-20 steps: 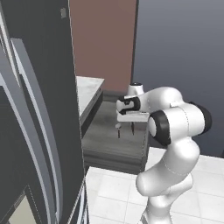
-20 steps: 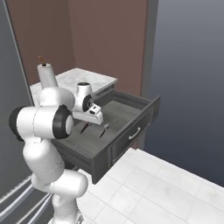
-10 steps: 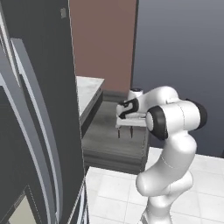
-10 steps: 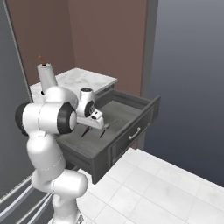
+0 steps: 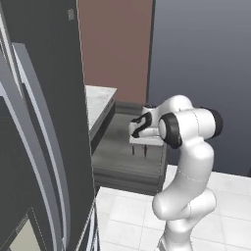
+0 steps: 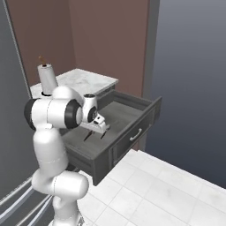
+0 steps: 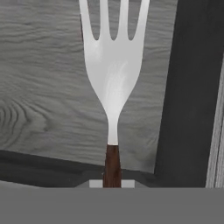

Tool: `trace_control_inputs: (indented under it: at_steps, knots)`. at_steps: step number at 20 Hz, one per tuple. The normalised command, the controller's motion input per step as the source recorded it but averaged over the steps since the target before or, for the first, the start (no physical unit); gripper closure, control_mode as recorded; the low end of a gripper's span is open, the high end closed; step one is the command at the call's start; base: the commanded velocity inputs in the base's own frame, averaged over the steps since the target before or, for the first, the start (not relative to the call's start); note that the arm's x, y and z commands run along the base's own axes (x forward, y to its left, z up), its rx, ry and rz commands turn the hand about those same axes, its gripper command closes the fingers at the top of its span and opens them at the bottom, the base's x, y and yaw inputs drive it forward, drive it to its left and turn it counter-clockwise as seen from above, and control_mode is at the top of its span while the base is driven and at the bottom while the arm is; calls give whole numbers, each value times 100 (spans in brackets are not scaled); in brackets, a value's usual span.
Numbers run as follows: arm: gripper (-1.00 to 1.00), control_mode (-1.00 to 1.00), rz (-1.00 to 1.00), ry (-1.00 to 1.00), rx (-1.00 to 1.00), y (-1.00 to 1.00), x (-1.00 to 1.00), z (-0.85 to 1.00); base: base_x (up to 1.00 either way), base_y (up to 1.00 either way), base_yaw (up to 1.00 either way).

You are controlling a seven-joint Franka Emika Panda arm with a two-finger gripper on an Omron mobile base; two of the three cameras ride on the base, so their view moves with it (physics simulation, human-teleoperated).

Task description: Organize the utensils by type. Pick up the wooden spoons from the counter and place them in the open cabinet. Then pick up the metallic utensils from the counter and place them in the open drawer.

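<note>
Claw [image 5: 139, 150] is seen hanging over the open drawer [image 5: 122, 164], its light grey finger tips pointed down toward the grey floor. The jaws are drawn narrow and clamped on the dark reddish-brown handle of a fork [image 7: 113, 65], which is gripped at its base in the hand view. The fork's head is shown as bright silver, four-tined, widening from a slim neck into a flat shoulder; the neck is joined to the wooden handle just above the finger tips. Behind the tines, pale grey wood-grain of the drawer floor is seen, with a knot-like swirl at the left. A dark drawer wall is seen as a band along the right of the hand view, and another dark band crosses low at the left.

In the right base view, the claw [image 6: 95, 133] is held low inside the drawer [image 6: 132, 132], near the front half, and the drawer's dark front panel with its small grey pull is seen facing the tiled floor [image 6: 150, 194]. Whether the fork touches the floor cannot be told.

Further out, the counter [image 6: 84, 81] of white marble look is seen behind the drawer, against a brown wall. A tall dark door with long grey handles [image 5: 39, 147] is seen at the left of the left base view.
</note>
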Motion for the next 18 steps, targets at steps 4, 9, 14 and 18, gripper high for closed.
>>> trace_control_inputs:
  at_steps: [4,9,14,18]
  knots:
    - [100,-100,-3,0,0,0,28,-28,0,0,0]
    - [100,-100,-3,0,0,0,21,-27,0,0,0]
    - [100,-100,-3,-1,0,0,12,-28,0,0,0]
    - [100,-100,-4,-4,0,0,9,-28,0,0,0]
